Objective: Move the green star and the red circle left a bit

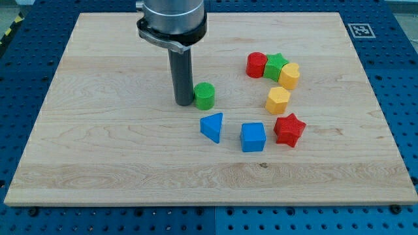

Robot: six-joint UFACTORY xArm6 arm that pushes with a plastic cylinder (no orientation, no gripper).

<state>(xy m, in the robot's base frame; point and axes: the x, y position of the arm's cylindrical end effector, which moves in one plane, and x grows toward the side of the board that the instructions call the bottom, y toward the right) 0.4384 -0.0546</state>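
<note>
Eight blocks are shown on the wooden board (98, 163): two green, two red, two yellow-orange pieces counted as yellow, and two blue, since the count by colour is green two, red two, yellow two, blue two, making eight in all. The green star (277, 66) is set toward the board's top-right part, touched on its left by the red circle (256, 64) and on its right by a yellow block (290, 75). A second yellow block (277, 100) is placed just below these, apart from them. A red star (289, 129) lies nearer the bottom edge, with a blue cube (253, 137) just beside it and a blue triangle (212, 126) further left. A green cylinder (204, 96) stands near the board's middle. My tip (183, 103) is seen just left of this cylinder, seemingly touching it, and well apart from the star and circle. The rod is bare; nothing is clamped. Open board is left between the red circle and the cylinder, and the whole left half toward the left edge is free of blocks.
</note>
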